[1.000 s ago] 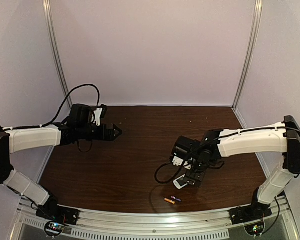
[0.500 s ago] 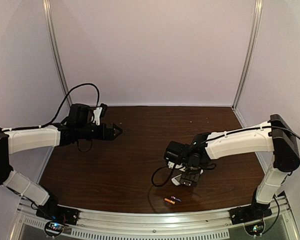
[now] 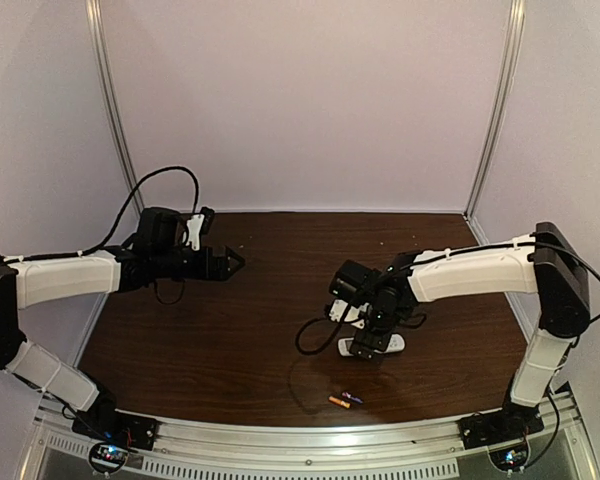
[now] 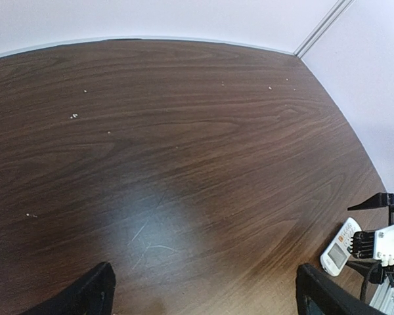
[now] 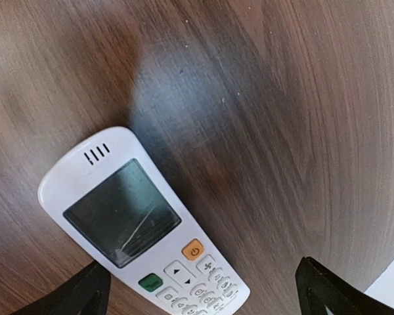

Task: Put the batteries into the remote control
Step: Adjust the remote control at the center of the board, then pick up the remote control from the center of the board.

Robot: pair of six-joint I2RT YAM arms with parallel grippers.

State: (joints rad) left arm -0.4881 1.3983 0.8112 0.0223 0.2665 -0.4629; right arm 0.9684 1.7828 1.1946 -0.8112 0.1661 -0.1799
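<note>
Remote face up, batteries waiting: no cell is seen loaded. The batteries, one orange and one purple-blue, are shown lying together on the table near its front edge. The remote is laid with screen and buttons upward, so the back, where the compartment is presumably found, is turned to the wood. No removed cover can be made out. The whole job is therefore judged to lie ahead: the remote is to be turned over and opened, and each cell fitted.

The right claw is held spread wide directly above the remote, with nothing pinched. In the wrist view the button end is framed between the two fingers, while the screen end juts out ahead of them. Whether the fingers touch the remote's sides cannot be told from these angles, though a gap appears on both sides. The batteries are set apart from that claw, nearer the front edge.

The left claw is likewise spread and empty, held over the table well away at the left, with the remote glimpsed at the far edge of its view
</note>
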